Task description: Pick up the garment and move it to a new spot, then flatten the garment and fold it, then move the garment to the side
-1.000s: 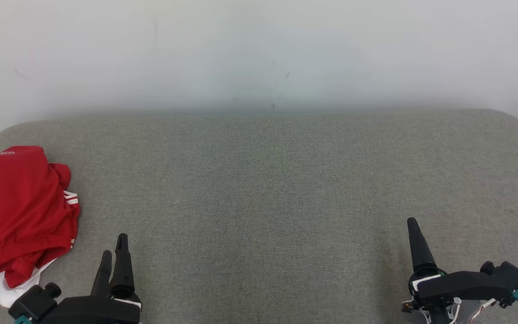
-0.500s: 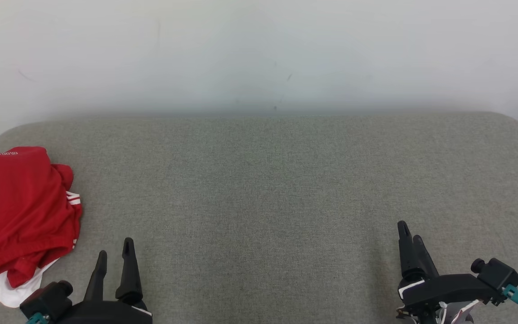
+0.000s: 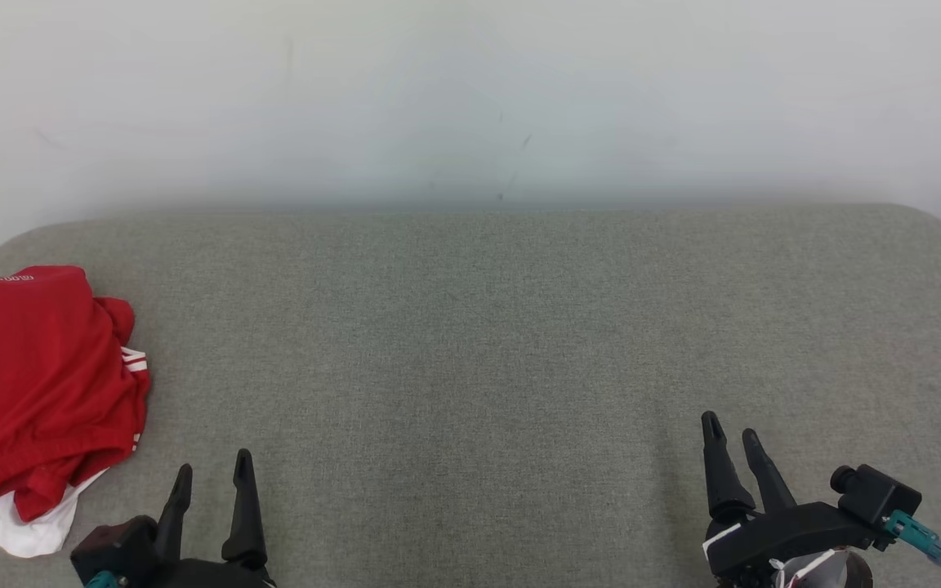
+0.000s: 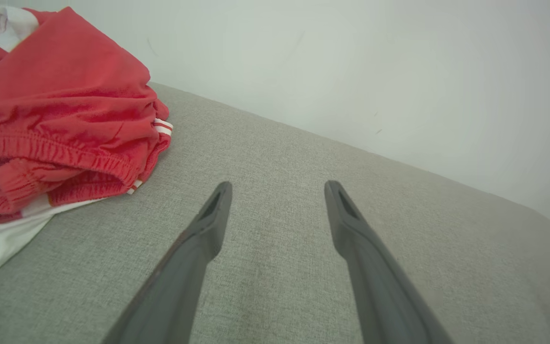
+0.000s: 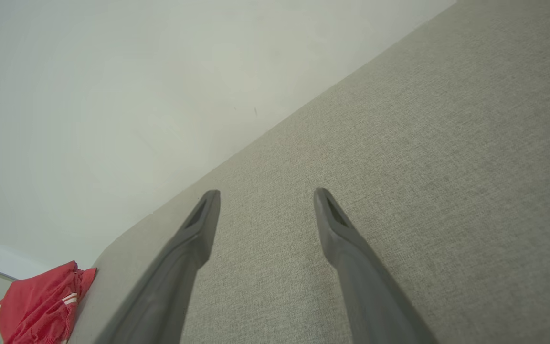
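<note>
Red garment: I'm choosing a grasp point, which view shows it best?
Left wrist view: the red garment is close, its elastic waistband and white trim clear. The head view shows it smaller, at the left edge; the right wrist view shows it tiny in a corner.

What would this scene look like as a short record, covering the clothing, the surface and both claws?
surface: grey fabric cushion, pale wall behind
garment: red, white trim, crumpled at the cushion's left end
left gripper: open, empty, near the garment, not touching
right gripper: open, empty, over bare fabric
</note>
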You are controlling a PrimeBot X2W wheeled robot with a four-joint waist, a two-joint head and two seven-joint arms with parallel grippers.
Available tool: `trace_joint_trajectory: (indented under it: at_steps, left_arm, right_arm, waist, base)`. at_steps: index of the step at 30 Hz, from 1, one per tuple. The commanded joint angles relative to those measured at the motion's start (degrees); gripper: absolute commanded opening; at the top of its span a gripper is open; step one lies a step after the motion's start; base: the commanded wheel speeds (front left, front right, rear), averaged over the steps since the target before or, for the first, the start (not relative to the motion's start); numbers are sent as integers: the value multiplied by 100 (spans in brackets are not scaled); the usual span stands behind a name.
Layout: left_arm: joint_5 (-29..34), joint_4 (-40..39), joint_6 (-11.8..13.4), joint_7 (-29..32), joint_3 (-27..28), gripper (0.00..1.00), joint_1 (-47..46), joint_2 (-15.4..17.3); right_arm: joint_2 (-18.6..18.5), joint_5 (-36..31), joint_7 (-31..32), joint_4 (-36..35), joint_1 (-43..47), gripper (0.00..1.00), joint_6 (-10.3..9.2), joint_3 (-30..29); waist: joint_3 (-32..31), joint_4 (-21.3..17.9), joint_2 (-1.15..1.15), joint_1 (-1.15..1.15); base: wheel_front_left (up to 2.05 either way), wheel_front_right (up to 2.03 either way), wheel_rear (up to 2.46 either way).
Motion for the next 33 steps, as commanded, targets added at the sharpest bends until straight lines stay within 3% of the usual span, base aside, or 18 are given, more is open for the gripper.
trace_joint_trajectory:
  at_steps: [1,33]
  left_arm:
    - [174,-29,38,-54,-26,100,-20,59]
    - [1510,-58,150,-431,-142,100,94,92]
  right_arm:
    - [-24,-176,-25,-45,-77,100,-7,24]
    - [-28,-1511,-328,-70,75,100,-10,201]
  waist:
    - [7,4,0,0]
    - [0,50,0,0]
  base:
    - [0,0,0]
    - [0,0,0]
